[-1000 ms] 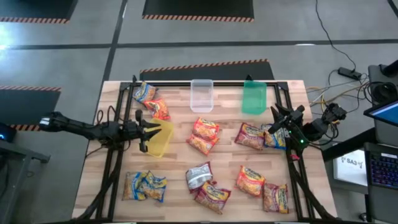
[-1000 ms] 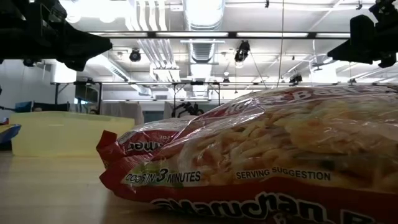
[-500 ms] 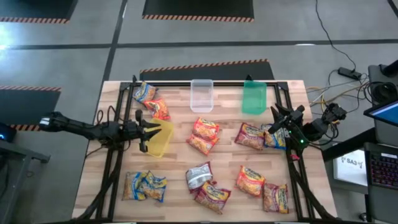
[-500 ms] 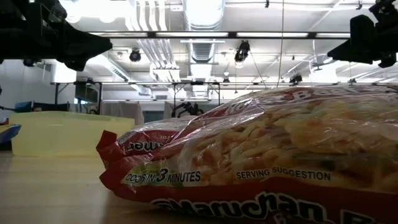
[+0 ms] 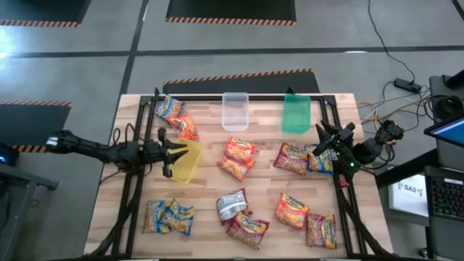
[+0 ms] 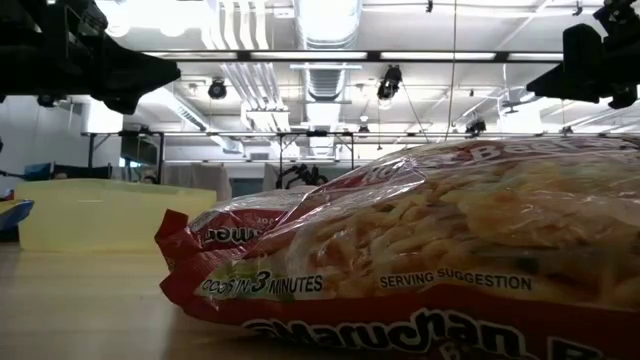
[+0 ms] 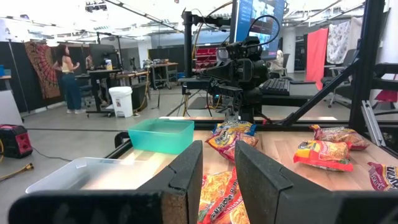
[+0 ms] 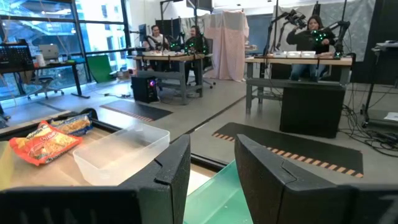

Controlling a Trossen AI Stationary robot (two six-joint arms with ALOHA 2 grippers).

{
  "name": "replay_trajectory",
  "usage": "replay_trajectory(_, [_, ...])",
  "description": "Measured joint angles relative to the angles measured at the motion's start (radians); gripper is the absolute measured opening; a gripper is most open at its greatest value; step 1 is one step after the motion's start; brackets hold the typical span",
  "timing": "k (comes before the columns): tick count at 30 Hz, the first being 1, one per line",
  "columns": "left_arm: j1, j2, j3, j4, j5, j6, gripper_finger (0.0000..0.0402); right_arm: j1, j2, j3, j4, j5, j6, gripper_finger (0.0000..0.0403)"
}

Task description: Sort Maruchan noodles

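The left gripper (image 5: 168,154) hangs over the yellow tub (image 5: 187,161) at the table's (image 5: 206,210) left side, fingers parted a little with nothing between them. The right gripper (image 5: 324,139) hovers by the right edge, empty too, jaws slightly apart, just beside a yellow-and-blue packet (image 5: 320,160). The Maruchan noodles (image 5: 237,157) lie scattered: two far left, others mid-table and along the near edge. Bare wood opens between tubs and packets. The nearest packet (image 6: 440,250) reads "Maruchan", "3 MINUTES" and "SERVING SUGGESTION".
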Motion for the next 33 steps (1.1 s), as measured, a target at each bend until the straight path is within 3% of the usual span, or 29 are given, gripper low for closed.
replay_trajectory(25, [0.000, 0.000, 0.000, 0.004, -0.003, 0.000, 0.0078, 0.000, 0.000, 0.000, 0.000, 0.000, 0.000, 0.0116])
replay_trajectory(33, [0.001, -0.001, 0.000, 0.132, -0.026, 0.004, 0.0078, 0.000, 0.000, 0.000, 0.000, 0.000, 0.000, 0.0116])
